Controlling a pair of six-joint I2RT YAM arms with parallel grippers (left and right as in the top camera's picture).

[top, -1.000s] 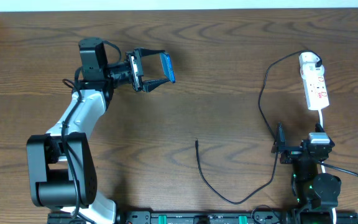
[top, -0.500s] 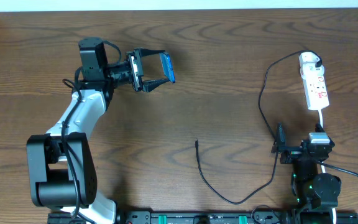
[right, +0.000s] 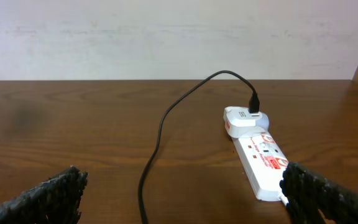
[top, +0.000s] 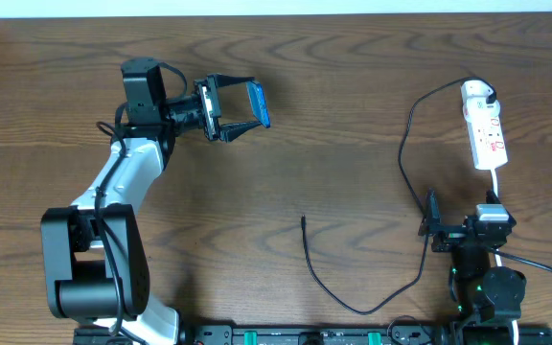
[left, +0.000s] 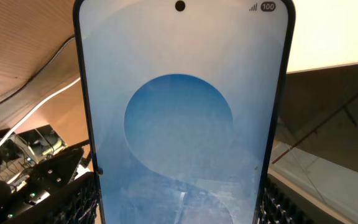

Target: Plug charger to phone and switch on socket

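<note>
Two ribbed left fingers grip glossy phone | thin charger | wood-grain table

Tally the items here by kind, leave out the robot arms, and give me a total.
Phone: 1
Charger cable: 1
Power strip: 1
Total: 3

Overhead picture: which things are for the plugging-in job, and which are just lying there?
For the job:
phone, held in the left gripper
charger
socket

Just there:
table
rail at the front edge
</note>
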